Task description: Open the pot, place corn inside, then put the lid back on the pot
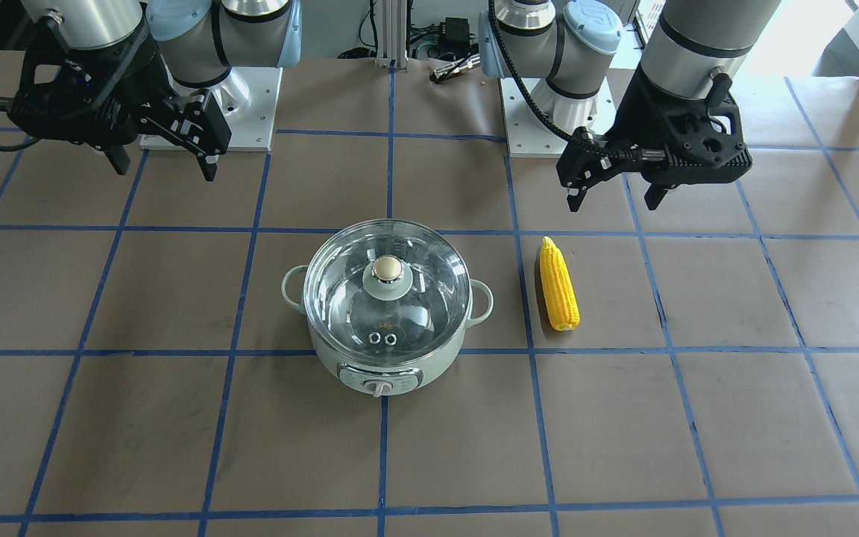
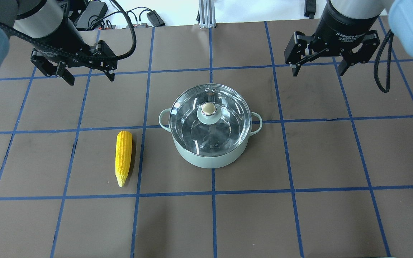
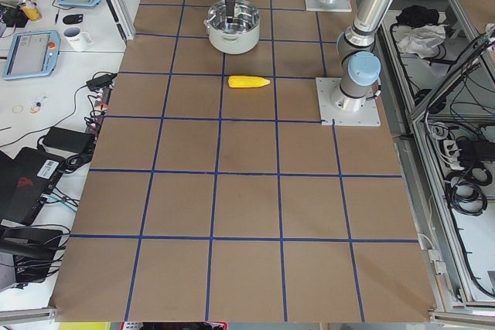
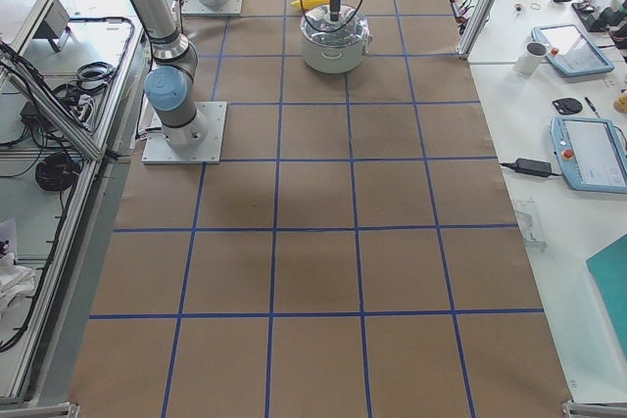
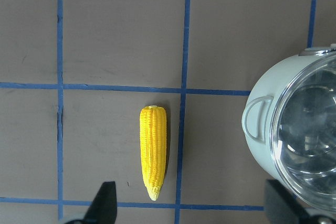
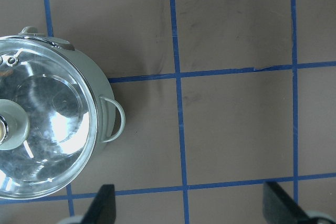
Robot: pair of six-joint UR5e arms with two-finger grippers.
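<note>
Hanging nearest the robot's bases, both black two-finger hands are empty. The left hand (image 2: 91,79) and the right hand (image 2: 318,73) each have their fingers spread wide apart, well above the brown, blue-taped tabletop (image 2: 299,215).

Further out, the bright yellow tapered corn cob (image 2: 124,157) lies flat on the tabletop on the robot's left of the round pale mint-green electric pot (image 2: 210,159), apart from it with a tape line between them. The long axis of the corn cob runs straight away from the robot, tapered tip toward the robot and blunt end away. In the left wrist view it sits between the two fingertips, lengthwise across the line joining them, so a straight descent should let the fingers close across its width. The left hand is clearly the nearer one to it.

The pot stands midway between the arms, closed by the round clear glass lid (image 2: 192,120) with its beige ball knob (image 2: 208,107) upright at the centre. The right wrist view catches the pot only at its edge, so that hand would need to shift inward to reach the knob, which I judge to be the first step.

Farthest out, the lid's two metal vent rings (image 1: 382,339) and the pot's control dial (image 1: 379,388) face away from the robot.
</note>
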